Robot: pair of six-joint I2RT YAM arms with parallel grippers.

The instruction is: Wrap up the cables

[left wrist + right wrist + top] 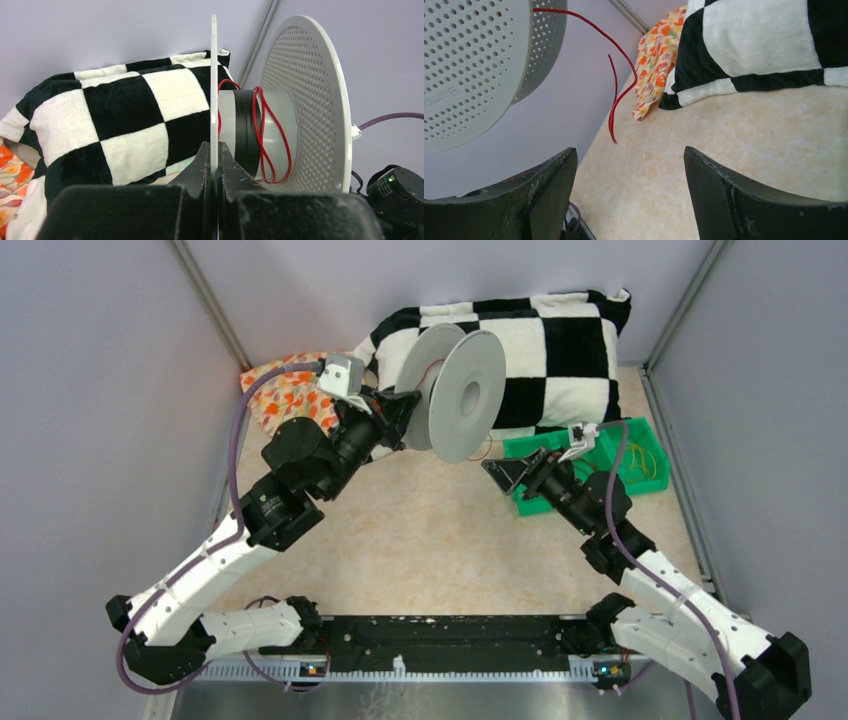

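Jaws of your right gripper [629,167] stand wide apart, gripping nothing. The red cable [616,85] dangles its loose tail ahead of them, above the gap, touching neither finger. Its other end loops loosely round the hub of the grey spool [310,100]. Your left gripper [215,155] is clamped on the spool's near flange, holding it off the table [430,530]. A checkered pillow [550,340] lies behind, and a green bin [640,435] sits beside your right arm.

A robot lab booth: grey walls [90,390] and metal posts [205,295] enclose the table [430,540], a black mounting rail [450,635] at its near edge
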